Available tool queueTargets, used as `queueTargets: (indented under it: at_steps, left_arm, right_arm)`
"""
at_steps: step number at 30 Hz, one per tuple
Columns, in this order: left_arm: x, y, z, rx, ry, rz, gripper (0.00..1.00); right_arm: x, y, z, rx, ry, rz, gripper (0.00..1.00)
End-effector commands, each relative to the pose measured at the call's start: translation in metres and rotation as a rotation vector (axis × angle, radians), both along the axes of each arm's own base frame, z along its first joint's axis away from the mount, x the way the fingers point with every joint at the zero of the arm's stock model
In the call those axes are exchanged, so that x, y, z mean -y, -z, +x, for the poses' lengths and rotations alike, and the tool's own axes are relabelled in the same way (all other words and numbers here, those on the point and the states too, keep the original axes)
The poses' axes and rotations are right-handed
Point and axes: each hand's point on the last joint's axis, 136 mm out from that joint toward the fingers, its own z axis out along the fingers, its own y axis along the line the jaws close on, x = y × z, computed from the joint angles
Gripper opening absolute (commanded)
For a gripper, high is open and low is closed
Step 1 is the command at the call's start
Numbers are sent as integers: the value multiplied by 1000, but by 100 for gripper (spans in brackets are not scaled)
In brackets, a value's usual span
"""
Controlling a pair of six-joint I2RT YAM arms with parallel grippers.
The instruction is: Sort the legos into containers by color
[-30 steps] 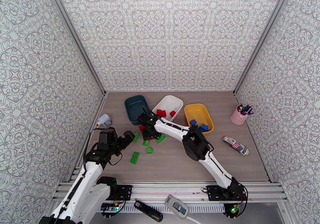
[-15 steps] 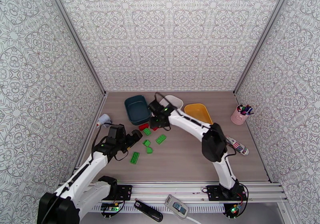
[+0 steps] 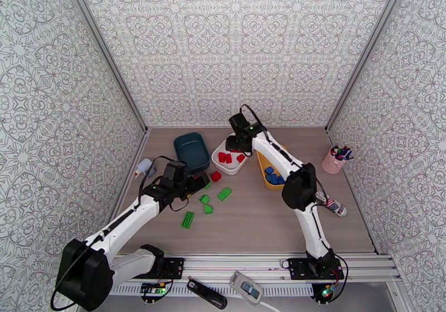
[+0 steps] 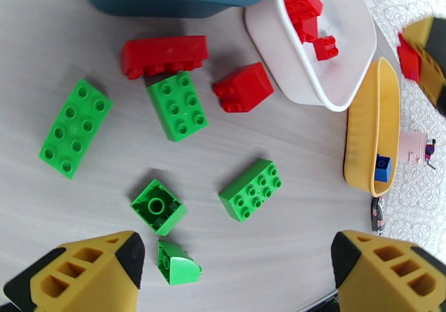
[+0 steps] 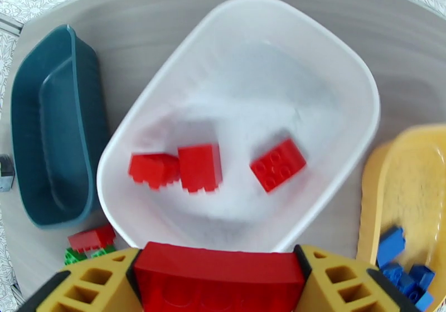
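Note:
In the right wrist view my right gripper [image 5: 217, 277] is shut on a long red lego [image 5: 217, 268] above the near rim of the white container [image 5: 340, 57], which holds three red legos [image 5: 199, 167]. From the top, that gripper [image 3: 241, 140] hangs over the white container's [image 3: 245, 160] far end. My left gripper [image 3: 199, 181] is open and low over the loose pile, with nothing between its fingers [image 4: 89, 268]. Below it lie several green legos [image 4: 177, 106] and two red legos [image 4: 164, 55]. The dark teal container [image 3: 191, 151] looks empty. The yellow container [image 3: 263, 169] holds blue legos [image 5: 393, 244].
A pink pen cup [image 3: 333, 160] stands at the right wall, and a striped object [image 3: 329, 201] lies in front of it. A small white object [image 3: 145, 167] sits by the left wall. Open tabletop lies in front of the pile.
My right arm has lifted the red lego from the loose pile and swung back over the white container. My left gripper has advanced right toward the pile.

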Motion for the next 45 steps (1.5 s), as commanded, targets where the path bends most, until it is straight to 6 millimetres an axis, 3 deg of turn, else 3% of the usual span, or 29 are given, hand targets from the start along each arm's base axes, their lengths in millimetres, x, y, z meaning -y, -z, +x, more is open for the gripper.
queueTargets:
  at_steps: [1, 7, 12, 20, 25, 30, 37, 45]
  left_arm:
    - [-2, -10, 4, 33, 7, 34, 94]
    - [-6, -10, 2, 36, -2, 49, 94]
    - [-9, -10, 2, 39, -11, 56, 94]
    - [-36, -15, -2, 48, -91, 31, 94]
    - [-59, -20, -10, 58, -153, 16, 94]
    - [-76, -21, -21, 61, -196, 8, 94]
    - [-85, -12, -36, 44, -222, -8, 95]
    - [-86, -3, -43, 25, -232, -22, 95]
  right_arm:
    - [3, 7, -5, -52, -24, -31, 74]
    - [2, 2, -17, -42, -44, -20, 78]
    - [-3, -3, -41, -23, -74, -31, 75]
    - [-40, -3, -95, 1, -188, -41, 72]
    - [-74, 17, -127, -27, -264, -36, 72]
    - [-92, 51, -141, -82, -286, -63, 74]
    - [-94, 90, -139, -129, -268, -119, 78]
    - [-94, 116, -129, -145, -250, -173, 80]
